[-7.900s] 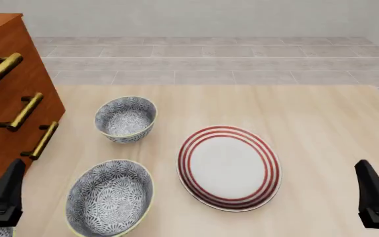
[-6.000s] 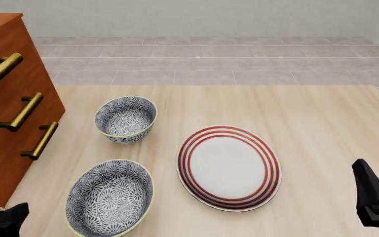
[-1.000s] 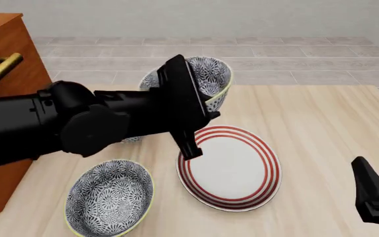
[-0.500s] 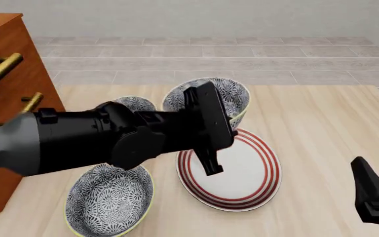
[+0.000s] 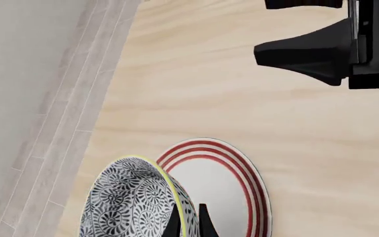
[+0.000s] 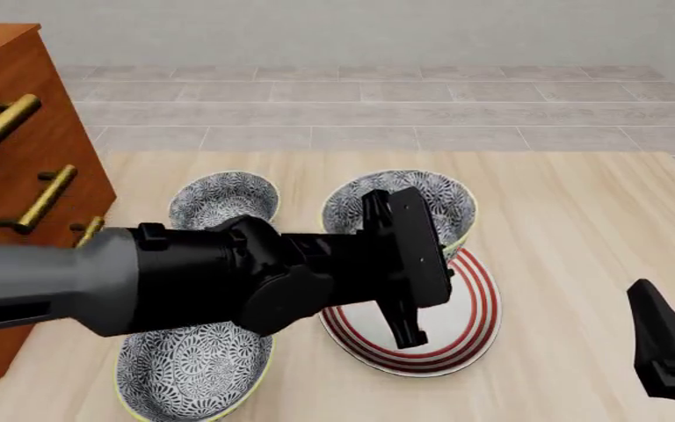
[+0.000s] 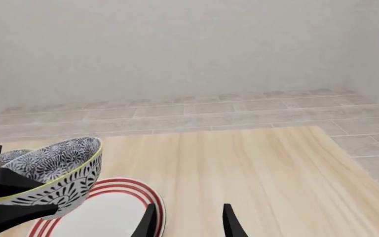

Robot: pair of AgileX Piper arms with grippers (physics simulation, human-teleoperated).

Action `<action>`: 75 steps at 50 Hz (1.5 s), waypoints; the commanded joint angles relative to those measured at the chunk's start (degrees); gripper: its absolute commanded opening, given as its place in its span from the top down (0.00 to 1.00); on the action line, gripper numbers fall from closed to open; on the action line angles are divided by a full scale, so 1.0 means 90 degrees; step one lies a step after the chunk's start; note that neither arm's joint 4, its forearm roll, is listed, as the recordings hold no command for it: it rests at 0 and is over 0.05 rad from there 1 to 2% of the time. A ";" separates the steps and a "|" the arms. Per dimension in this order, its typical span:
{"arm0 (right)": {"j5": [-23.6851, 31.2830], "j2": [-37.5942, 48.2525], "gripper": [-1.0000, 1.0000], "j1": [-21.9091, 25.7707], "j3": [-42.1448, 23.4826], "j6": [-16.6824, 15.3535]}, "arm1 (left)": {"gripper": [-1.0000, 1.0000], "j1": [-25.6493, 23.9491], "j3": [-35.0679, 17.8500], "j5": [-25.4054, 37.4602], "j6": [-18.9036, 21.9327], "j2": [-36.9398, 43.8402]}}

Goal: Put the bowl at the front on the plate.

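The bowl (image 6: 414, 200), deep, blue-and-white with a pale yellow rim, hangs tilted over the far side of the plate (image 6: 474, 303), a white plate with red rings. My left gripper (image 6: 399, 230) is shut on its near rim. In the left wrist view the fingertips (image 5: 203, 223) pinch the rim of the bowl (image 5: 133, 202) beside the plate (image 5: 224, 190). In the right wrist view the bowl (image 7: 55, 174) leans above the plate (image 7: 120, 210), and I cannot tell whether they touch. My right gripper (image 7: 189, 223) stands open and empty, near the table's front right (image 6: 666, 352).
A smaller deep bowl (image 6: 222, 198) of the same pattern sits at the back left. A wider, shallower one (image 6: 185, 369) lies front left, partly under my left arm. A wooden drawer cabinet (image 6: 15, 176) with brass handles stands along the left edge.
My left arm has carried the bowl rightward and down, from above the table's far middle to just over the plate. The right arm has stayed still.
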 commanded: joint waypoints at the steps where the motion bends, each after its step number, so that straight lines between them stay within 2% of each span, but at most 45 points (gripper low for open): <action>1: 0.0046 -0.0059 0.00 -0.0006 -0.0002 0.0018 | 1.00 -0.0181 -0.0107 -0.0068 -0.0089 0.0186; 14: 0.0130 -0.0172 0.00 -0.0023 0.0000 0.0025 | 1.00 -0.0154 -0.0147 -0.0321 -0.0085 0.0606; 20: 0.0155 -0.0206 0.00 -0.0016 0.0002 0.0022 | 1.00 -0.0100 -0.0362 -0.0264 -0.0165 0.0759; 39: 0.0051 -0.0100 0.00 -0.0023 -0.0002 0.0036 | 1.00 0.0062 -0.0540 -0.0318 -0.0173 0.1120; 46: 0.0048 -0.0095 0.00 -0.0019 0.0000 0.0026 | 1.00 0.0125 -0.0519 -0.0302 -0.0112 0.1216; 52: 0.0115 -0.0164 0.00 -0.0009 0.0000 -0.0001 | 1.00 0.0199 -0.0447 -0.0347 0.0029 0.1291; 55: 0.0111 -0.0160 0.00 -0.0005 0.0000 -0.0008 | 1.00 0.0267 -0.0338 -0.0489 0.0257 0.1369; 66: 0.0082 -0.0121 0.00 0.0009 -0.0001 -0.0015 | 1.00 0.0293 -0.0277 -0.0541 0.0454 0.1457; 75: 0.0033 -0.0072 0.00 0.0019 0.0001 -0.0014 | 1.00 0.0233 -0.0321 -0.0446 0.0348 0.1490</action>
